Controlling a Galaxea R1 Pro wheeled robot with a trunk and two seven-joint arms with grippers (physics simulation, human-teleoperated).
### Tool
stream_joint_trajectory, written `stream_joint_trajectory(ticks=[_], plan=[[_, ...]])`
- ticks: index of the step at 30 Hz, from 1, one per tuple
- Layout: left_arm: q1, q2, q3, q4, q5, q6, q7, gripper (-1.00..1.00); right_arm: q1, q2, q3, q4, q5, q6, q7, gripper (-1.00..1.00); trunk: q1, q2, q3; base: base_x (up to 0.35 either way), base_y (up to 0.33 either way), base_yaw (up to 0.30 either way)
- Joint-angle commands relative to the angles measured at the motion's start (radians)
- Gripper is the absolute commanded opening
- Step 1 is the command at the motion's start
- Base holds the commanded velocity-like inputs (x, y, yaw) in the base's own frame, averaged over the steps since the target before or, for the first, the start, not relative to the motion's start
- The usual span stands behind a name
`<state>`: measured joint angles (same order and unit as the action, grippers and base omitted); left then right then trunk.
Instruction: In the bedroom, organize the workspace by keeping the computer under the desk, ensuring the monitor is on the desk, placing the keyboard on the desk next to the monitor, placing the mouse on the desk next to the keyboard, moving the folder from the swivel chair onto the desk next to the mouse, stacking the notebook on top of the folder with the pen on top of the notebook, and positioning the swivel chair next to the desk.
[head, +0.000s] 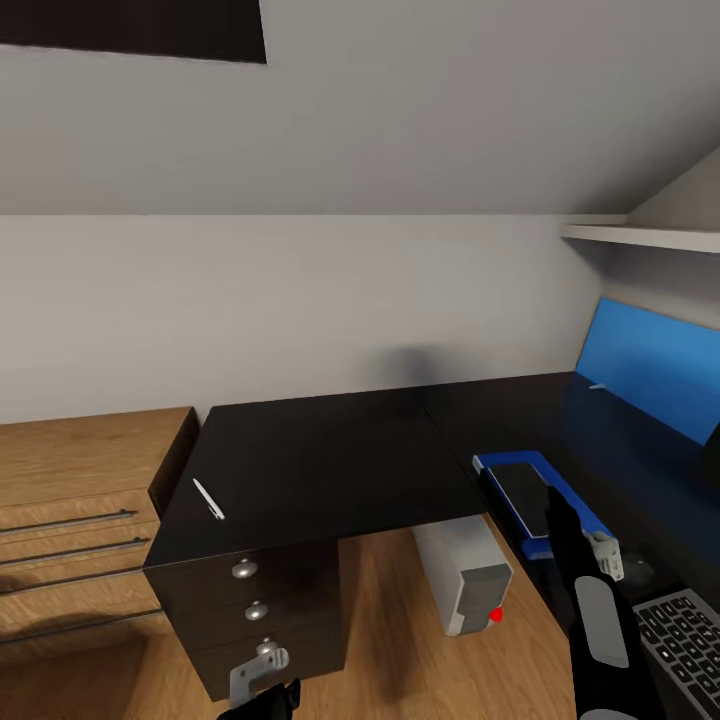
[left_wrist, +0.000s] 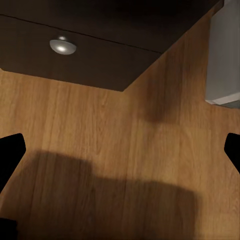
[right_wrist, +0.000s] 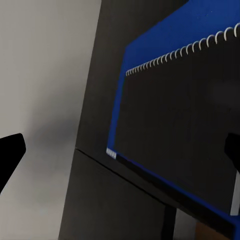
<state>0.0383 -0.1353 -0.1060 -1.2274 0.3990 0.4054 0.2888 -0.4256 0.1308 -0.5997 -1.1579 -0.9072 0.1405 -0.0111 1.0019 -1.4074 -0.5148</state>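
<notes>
Head view: one folder (head: 540, 505), one notebook (head: 522, 487), one pen (head: 208, 498).

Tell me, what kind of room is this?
Probably a study corner in an attic bedroom. The grey ceiling slopes down low, a black desk holds a blue folder and a keyboard, and a computer stands on the wood floor underneath.

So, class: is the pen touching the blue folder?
Apart. The head view shows the pen across a wide stretch of black desk from the folder.
</notes>
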Motion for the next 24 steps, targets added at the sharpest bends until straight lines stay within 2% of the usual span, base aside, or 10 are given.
stream_joint_trajectory(ticks=[1,9,17,24], plan=[[0.000,0.000,-0.001,-0.002,0.011,0.003,0.009,1.00,-0.001,0.001,-0.003,-0.002,-0.008,0.007,-0.001,1.00,0.000,-0.001,-0.001,-0.002,-0.002,0.000],[0.000,0.000,-0.002,-0.002,0.011,0.003,0.009,1.00,-0.001,0.003,-0.001,-0.002,-0.007,0.004,0.002,1.00,0.000,-0.001,-0.001,0.000,0.000,0.000],[0.000,0.000,-0.001,-0.002,0.011,0.003,0.009,1.00,-0.001,0.014,0.023,-0.005,-0.007,0.004,0.004,1.00,0.000,-0.001,-0.001,0.000,0.000,0.010],[0.000,0.000,-0.001,-0.002,0.011,0.002,0.009,1.00,-0.001,0.019,0.024,-0.004,-0.007,0.000,0.005,1.00,0.000,-0.001,-0.001,0.000,0.000,0.202]])
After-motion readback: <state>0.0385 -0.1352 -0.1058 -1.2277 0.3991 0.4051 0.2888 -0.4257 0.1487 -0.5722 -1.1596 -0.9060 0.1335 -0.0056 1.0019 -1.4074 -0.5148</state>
